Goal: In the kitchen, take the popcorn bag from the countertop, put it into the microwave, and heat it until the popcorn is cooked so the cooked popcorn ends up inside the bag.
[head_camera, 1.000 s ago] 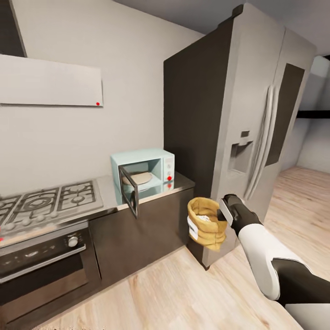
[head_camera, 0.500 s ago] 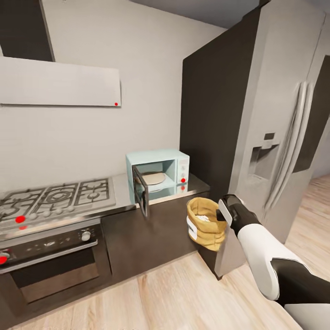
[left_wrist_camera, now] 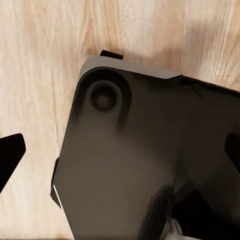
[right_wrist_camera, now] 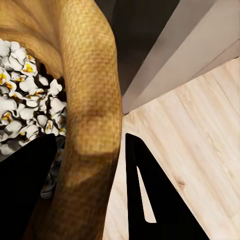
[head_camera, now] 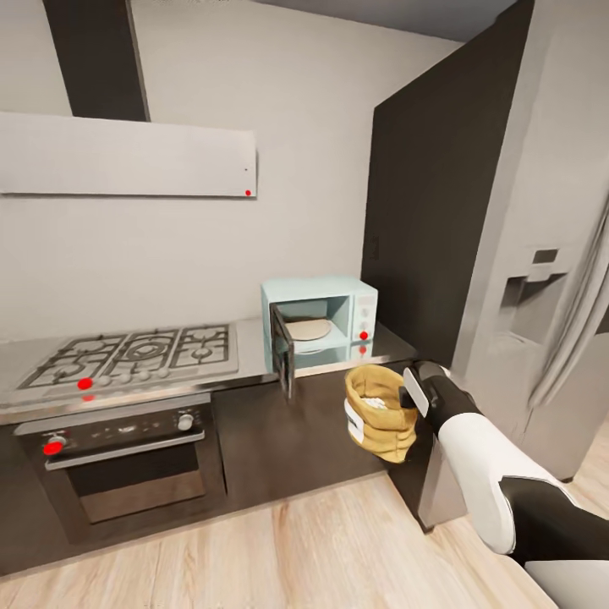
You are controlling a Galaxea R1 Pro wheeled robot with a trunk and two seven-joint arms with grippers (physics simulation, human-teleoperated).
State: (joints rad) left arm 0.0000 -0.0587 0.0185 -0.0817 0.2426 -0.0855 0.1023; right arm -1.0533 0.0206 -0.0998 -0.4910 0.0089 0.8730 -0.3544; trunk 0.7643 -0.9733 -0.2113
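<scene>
The microwave (head_camera: 322, 326) is sitting on the countertop (head_camera: 389, 346), between the gas hob (head_camera: 135, 353) on its left and the fridge (head_camera: 516, 254) on its right, with its door hanging open toward the front. The oven (head_camera: 127, 461) is standing under the hob. The popcorn bag (head_camera: 380, 412) is hanging in the right gripper (head_camera: 412, 391) before the countertop, above the floor (head_camera: 296, 550), and the popcorn (right_wrist_camera: 22, 100) is lying in it.
</scene>
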